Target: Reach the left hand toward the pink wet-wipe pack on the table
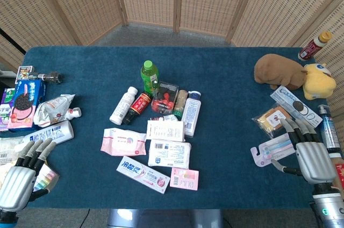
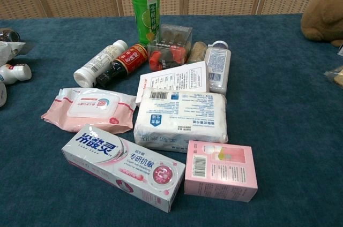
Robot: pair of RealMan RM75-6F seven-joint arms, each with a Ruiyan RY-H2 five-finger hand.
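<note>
The pink wet-wipe pack (image 1: 123,142) (image 2: 90,108) lies flat on the blue table, left of the cluster of goods in the middle. My left hand (image 1: 22,174) hovers over the table's near left corner, fingers apart and holding nothing, well to the left of the pack. At the near right edge my right hand (image 1: 307,152) is open too, its fingertips beside a toothbrush pack (image 1: 271,149). Neither hand appears in the chest view.
Around the wipes lie a toothpaste box (image 1: 143,174) (image 2: 123,166), a white tissue pack (image 1: 169,154) (image 2: 181,120), a small pink box (image 1: 184,178) (image 2: 221,171), bottles and a green drink (image 1: 150,73) (image 2: 146,5). Snacks (image 1: 24,101) crowd the left edge; plush toys (image 1: 293,75) sit far right.
</note>
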